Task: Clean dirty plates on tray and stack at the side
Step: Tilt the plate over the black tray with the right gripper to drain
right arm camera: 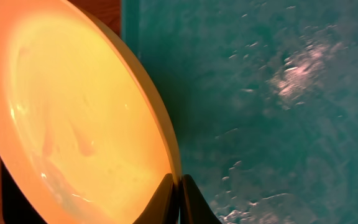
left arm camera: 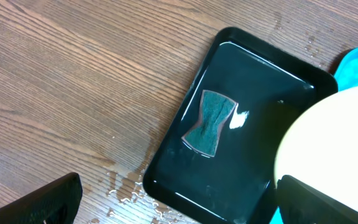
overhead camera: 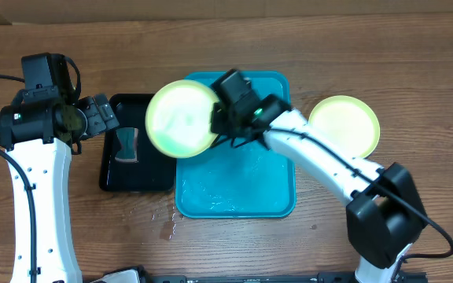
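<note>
I'm pinching the round pale yellow-green plastic plate [overhead camera: 181, 118] by its rim in the right gripper [right arm camera: 179, 199], above the turquoise rectangular plastic tray's [overhead camera: 274, 200] left edge. I'm aiming to hold it steady while the left gripper [overhead camera: 104, 116], jaws spread, fetches the green sponge [left arm camera: 209, 121], which the left wrist view is showing clearly.

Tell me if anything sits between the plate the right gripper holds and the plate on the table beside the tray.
Yes. The wet tray and the right forearm lie between the held plate and the resting plate.
</note>
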